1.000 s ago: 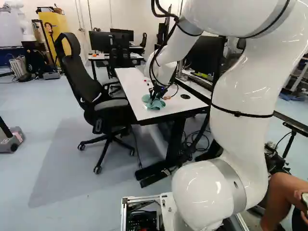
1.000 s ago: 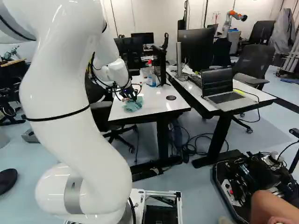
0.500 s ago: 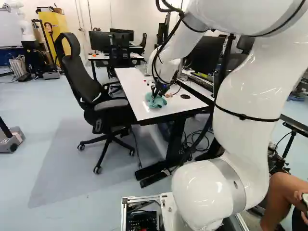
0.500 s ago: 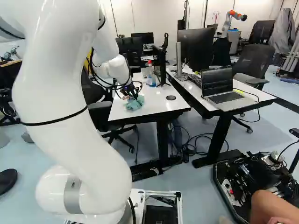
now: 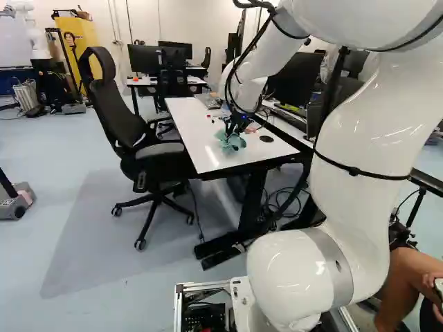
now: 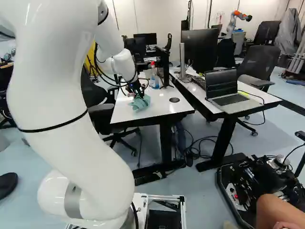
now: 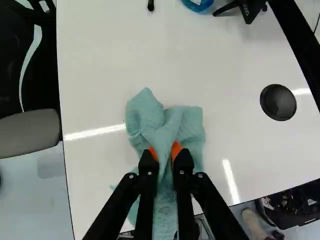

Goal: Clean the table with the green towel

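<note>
Over the near part of the white table [image 5: 194, 135], my gripper [image 5: 235, 127] points down in the left base view. The green towel [image 5: 231, 142] lies crumpled on the tabletop right under it. Seen from the wrist, the gripper [image 7: 165, 151] has both orange pads [image 7: 176, 149] pressed on a bunched fold from two sides. Cloth of the towel [image 7: 186, 125] spreads ahead of the fingers and also shows beneath them, partly hidden by the black fingers. In the right base view the towel [image 6: 140, 102] lies left of the round black desk grommet.
A spray bottle [image 6: 154, 76] with a red top and a black monitor stand [image 6: 165, 67] are farther along the table. A black chair [image 5: 149, 142] stands against its left side. An open laptop [image 6: 228, 90] sits on the adjoining desk. Another robot [image 6: 234, 21] is far back.
The arm has shifted right and slightly farther away in the left base view, and the towel has slid across the tabletop with the gripper. The base has stayed put.
</note>
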You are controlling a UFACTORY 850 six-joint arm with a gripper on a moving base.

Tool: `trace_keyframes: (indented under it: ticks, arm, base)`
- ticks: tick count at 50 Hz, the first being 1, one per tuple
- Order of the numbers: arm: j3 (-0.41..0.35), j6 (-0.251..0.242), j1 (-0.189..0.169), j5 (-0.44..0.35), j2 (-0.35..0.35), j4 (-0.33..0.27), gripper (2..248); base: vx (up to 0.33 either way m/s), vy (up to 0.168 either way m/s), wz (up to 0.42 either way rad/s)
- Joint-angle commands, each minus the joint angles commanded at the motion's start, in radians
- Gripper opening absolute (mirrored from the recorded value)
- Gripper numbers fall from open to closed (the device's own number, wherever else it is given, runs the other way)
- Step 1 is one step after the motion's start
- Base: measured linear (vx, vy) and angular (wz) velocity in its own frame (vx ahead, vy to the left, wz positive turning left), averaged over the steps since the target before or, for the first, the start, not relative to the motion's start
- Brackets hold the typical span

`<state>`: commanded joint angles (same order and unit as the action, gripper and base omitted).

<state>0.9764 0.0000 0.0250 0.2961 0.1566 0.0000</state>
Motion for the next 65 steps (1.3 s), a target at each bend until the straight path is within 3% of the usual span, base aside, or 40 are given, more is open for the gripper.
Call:
trace_keyframes:
  ticks: [25, 44, 65]
  arm:
    - [0.087, 0.000, -0.043, 0.107, 0.059, 0.000, 46]
    - [0.147, 0.000, -0.066, 0.106, 0.110, 0.000, 46]
    - [0.148, 0.000, -0.066, 0.094, 0.111, -0.001, 46]
  base:
    - [0.000, 0.000, 0.000]
    - [0.000, 0.000, 0.000]
    - [0.000, 0.000, 0.000]
